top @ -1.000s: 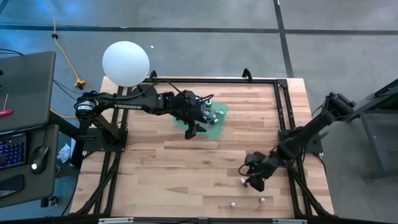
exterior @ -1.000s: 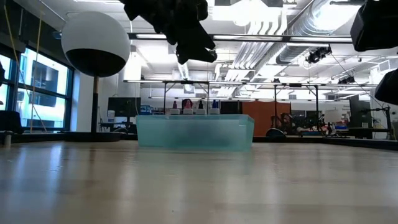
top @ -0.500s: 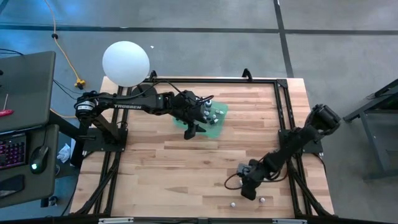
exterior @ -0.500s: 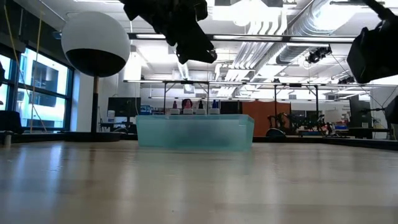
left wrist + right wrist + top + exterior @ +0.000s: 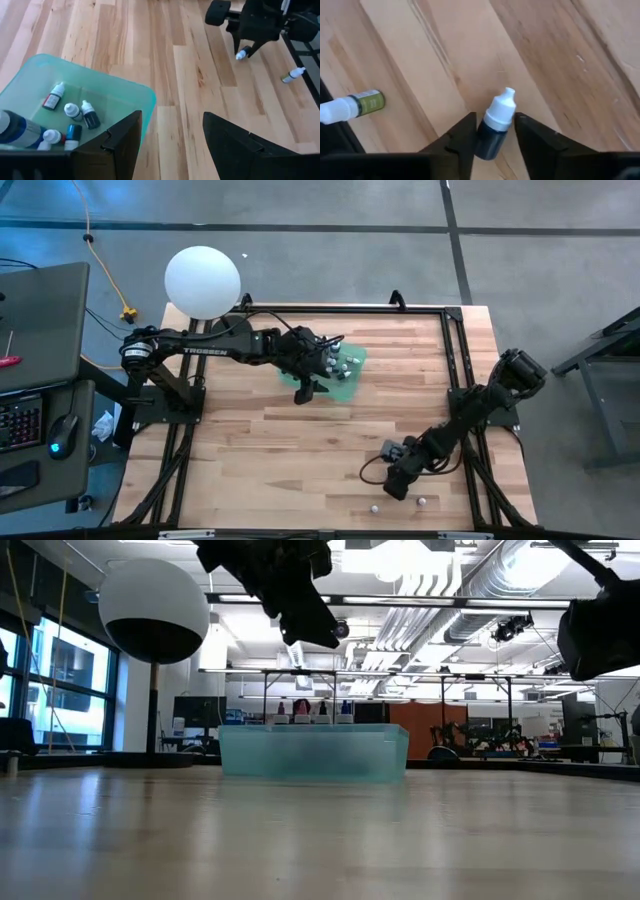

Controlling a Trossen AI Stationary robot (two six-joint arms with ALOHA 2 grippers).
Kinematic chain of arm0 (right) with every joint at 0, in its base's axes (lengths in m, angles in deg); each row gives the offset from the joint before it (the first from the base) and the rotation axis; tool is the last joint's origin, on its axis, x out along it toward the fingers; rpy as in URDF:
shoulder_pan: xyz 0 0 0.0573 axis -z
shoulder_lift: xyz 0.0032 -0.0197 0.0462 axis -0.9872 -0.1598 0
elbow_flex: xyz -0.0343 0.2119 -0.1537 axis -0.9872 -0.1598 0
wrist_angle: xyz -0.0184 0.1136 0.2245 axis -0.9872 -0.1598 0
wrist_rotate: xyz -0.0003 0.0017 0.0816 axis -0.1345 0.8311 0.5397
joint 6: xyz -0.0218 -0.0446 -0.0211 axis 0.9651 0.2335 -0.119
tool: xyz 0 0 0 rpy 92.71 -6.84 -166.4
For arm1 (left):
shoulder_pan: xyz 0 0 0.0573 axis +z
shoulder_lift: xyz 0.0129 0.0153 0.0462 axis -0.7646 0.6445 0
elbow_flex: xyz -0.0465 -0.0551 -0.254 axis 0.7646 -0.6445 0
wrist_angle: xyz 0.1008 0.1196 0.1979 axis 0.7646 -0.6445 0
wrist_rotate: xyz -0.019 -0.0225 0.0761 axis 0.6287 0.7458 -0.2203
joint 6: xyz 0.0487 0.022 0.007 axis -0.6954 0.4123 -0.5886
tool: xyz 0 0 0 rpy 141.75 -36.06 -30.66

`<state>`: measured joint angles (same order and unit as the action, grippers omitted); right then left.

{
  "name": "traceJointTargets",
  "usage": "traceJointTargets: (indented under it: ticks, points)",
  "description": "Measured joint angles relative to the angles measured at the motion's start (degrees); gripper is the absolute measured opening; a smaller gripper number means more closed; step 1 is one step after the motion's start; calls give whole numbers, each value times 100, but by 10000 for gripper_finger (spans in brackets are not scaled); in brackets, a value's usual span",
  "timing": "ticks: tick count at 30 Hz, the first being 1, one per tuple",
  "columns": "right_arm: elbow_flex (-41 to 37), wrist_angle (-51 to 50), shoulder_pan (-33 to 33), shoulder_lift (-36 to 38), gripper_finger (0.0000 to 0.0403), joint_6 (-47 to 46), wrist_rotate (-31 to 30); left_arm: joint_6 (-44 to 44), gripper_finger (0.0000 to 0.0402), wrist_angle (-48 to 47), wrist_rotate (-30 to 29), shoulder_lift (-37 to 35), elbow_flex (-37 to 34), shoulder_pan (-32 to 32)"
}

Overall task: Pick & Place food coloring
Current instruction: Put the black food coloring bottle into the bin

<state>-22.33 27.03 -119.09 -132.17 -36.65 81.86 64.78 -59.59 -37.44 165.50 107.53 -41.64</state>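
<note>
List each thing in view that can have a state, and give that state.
Left gripper: jaws open, empty, above the bin's edge.
Right gripper: jaws around a dark bottle, low over the table.
Green bottle: standing on the table.
Bin: open, holds several bottles.

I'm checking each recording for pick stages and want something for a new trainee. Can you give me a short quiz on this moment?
1. True or false: the left gripper is down inside the green bin, gripping a bottle.
2. What is right at the right gripper? A: a dark bottle with a white cap. B: a white globe. C: a keyboard.
3. In the high view, how many other loose bottles are on the table near that gripper?

Key: 1 false, it hangs above the bin with jaws open; 2 A; 3 two.
</note>
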Motion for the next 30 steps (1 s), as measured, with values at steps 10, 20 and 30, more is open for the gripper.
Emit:
traceJointTargets:
  ticks: [10, 20, 30]
  points:
    - [-39, -5, 160, 336, 62, -108, -273, 54, 209, -1137, -954, -642, 0, 0]
    - [-10, 2488, 1838, 1173, 74, 4361, -4083, 177, 209, -1781, -1179, -2098, 0, 0]
    - [-14, 4039, 4266, 393, 77, 6055, -2625, 218, 209, -2432, -1190, -2658, 0, 0]
